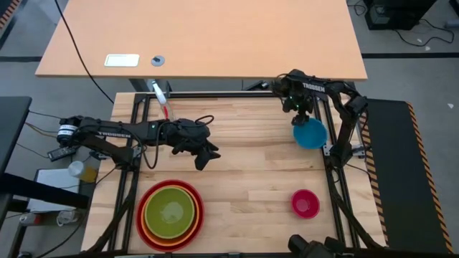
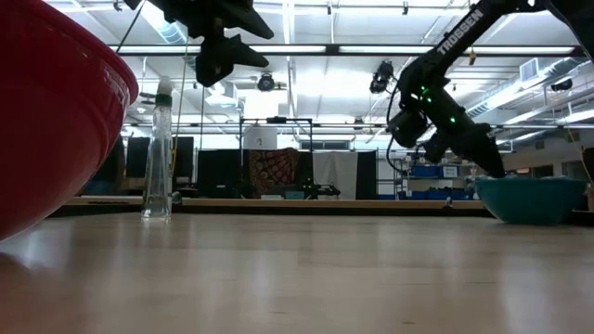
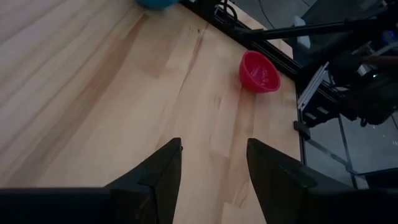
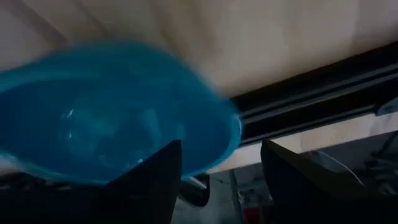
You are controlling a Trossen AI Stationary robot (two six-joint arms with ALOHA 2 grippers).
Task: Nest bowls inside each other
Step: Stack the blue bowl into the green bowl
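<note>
A blue bowl (image 1: 310,133) stands on its base near the table's far right edge (image 2: 534,199). My right gripper (image 1: 301,118) is open just above it, slanting down. One finger is over the bowl's inside and the other outside its rim (image 4: 231,134), with space on both sides. A small pink bowl (image 1: 305,203) stands upright at the near right (image 3: 259,71). A green bowl sits inside an orange one inside a red one (image 1: 171,213) at the near left. My left gripper (image 3: 211,168) hangs open above the table's middle (image 1: 208,154), holding nothing.
A spray bottle (image 1: 161,97) stands at the far left of the table (image 2: 160,153). Black frame rails (image 1: 333,179) run along the table's sides and far edge. Bare wood lies between the stacked bowls and the pink bowl.
</note>
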